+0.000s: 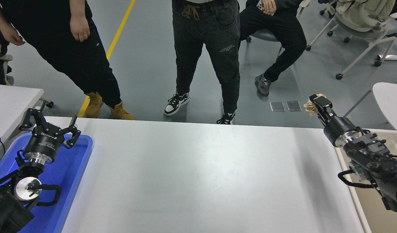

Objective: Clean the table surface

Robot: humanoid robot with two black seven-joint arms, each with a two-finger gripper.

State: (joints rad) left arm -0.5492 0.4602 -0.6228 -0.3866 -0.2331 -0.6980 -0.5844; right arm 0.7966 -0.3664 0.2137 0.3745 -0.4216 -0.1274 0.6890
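Note:
The table surface (198, 174) is a wide glossy white top filling the lower middle of the head view. My right gripper (316, 103) is raised beyond the table's far right corner, shut on a crumpled beige paper wad (310, 106). Its arm runs in from the lower right, above the beige bin. My left gripper (49, 127) stays parked at the lower left, open above the blue tray.
A blue plastic tray (73, 168) lies at the table's left end. A beige bin (379, 207) stands off the right edge. Three people (205, 48) stand or sit along the far side. A smaller white tabletop (10, 100) is at far left.

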